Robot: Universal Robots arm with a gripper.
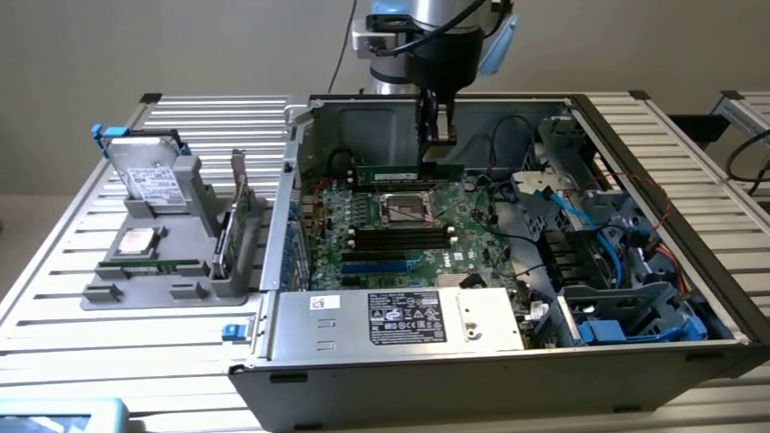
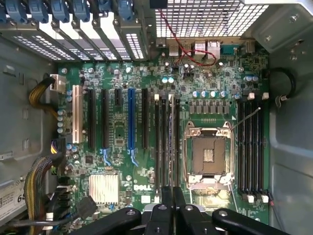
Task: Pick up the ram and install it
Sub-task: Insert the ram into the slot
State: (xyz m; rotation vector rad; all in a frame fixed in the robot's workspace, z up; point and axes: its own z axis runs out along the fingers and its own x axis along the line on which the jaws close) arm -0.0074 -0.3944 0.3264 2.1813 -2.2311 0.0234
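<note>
Black two-fingered pincer (image 1: 437,146), clamped tight on the long thin green ram stick (image 1: 388,171), level inside the open grey metal computer case (image 1: 361,388). Stick over the far part of the green motherboard (image 1: 361,225), just beyond the square silver processor socket (image 1: 407,209). From the wrist, dark fingertips (image 2: 164,215) close together above the long black memory slots (image 2: 166,142). Second green stick (image 1: 151,268) on the grey plastic tray (image 1: 139,287), outside the case, exterior view's left.
</note>
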